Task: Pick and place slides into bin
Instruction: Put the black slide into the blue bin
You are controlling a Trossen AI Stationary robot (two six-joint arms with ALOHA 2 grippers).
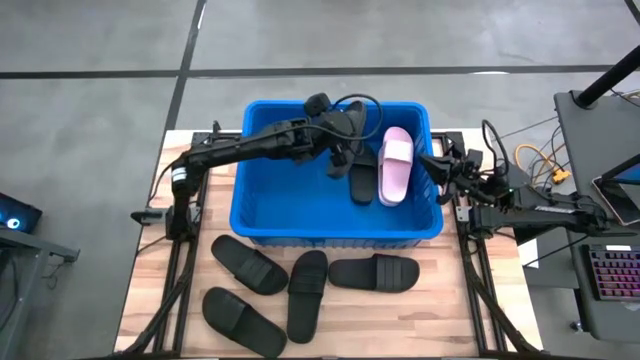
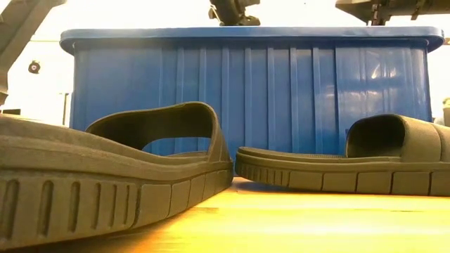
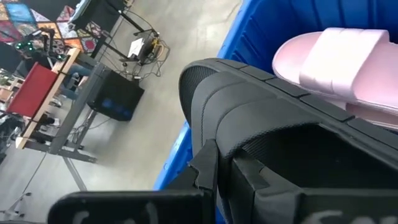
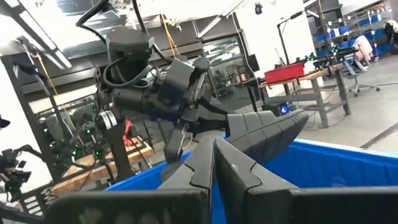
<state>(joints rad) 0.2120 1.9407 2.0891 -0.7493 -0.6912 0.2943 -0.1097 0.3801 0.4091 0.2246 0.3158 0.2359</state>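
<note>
Slides: left tool (image 1: 345, 148) clamps black slide (image 1: 355, 125) over bin (image 1: 262, 200) | pink slides (image 1: 395, 165) beside | right tool (image 1: 432, 160) closed, empty

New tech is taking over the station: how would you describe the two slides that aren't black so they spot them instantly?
Look inside the blue bin at the table's far edge. Along its right-hand wall lie the two pink slides, beside a black slide; they are the only pale ones.

A pale wooden tabletop (image 1: 440, 320) stands on a grey concrete floor (image 1: 90, 100) crossed by dark seams. To the right sits a dark desk (image 1: 600, 130) with a keyboard (image 1: 612, 275) (backlit pink). Beyond, a red-topped workbench (image 3: 37, 93) and blue-stocked shelving (image 4: 339, 28) stand under bright ceiling lights.
</note>
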